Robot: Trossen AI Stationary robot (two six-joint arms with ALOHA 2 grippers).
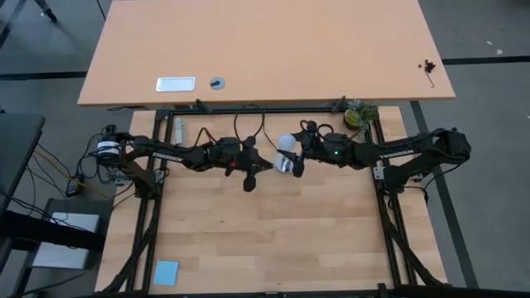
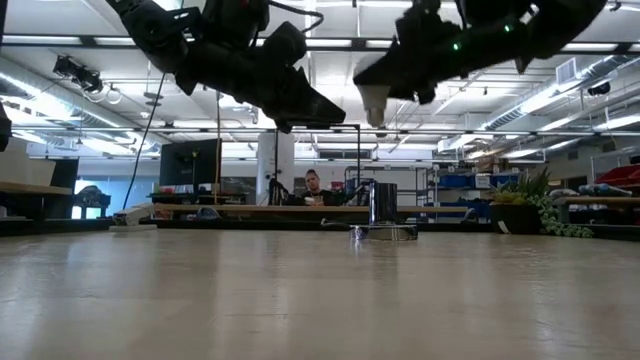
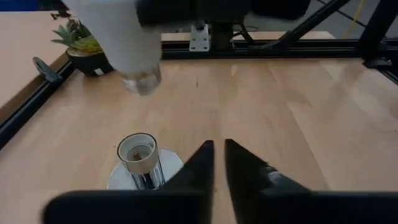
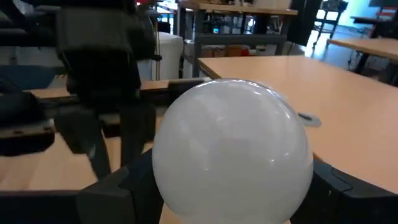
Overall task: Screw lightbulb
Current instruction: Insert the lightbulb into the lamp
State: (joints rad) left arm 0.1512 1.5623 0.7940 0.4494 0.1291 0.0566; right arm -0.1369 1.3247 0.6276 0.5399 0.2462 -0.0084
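Observation:
The white lightbulb (image 1: 287, 142) hangs in my right gripper (image 1: 296, 156) above the middle of the table, with its grey screw base (image 2: 373, 105) pointing down. It also shows in the left wrist view (image 3: 121, 31) and fills the right wrist view (image 4: 231, 149). The round silver socket (image 2: 383, 215) stands on its flat disc on the table, below the bulb and clear of it. In the left wrist view the socket's open top (image 3: 138, 150) shows. My left gripper (image 1: 248, 175) hovers shut and empty beside the socket (image 1: 286, 165), on its left. My right gripper pinches the bulb's round glass globe (image 4: 186, 186) between its two fingers, one on each side of the globe. The bulb is lifted clear, its screw base (image 3: 142, 81) pointing down, a little tilted, above the socket.
A small potted plant (image 1: 360, 116) stands at the table's far right corner. A blue card (image 1: 166, 271) lies near the front left. A second desk (image 1: 265, 50) stands beyond the far edge. A person (image 2: 313, 187) sits far back in the room.

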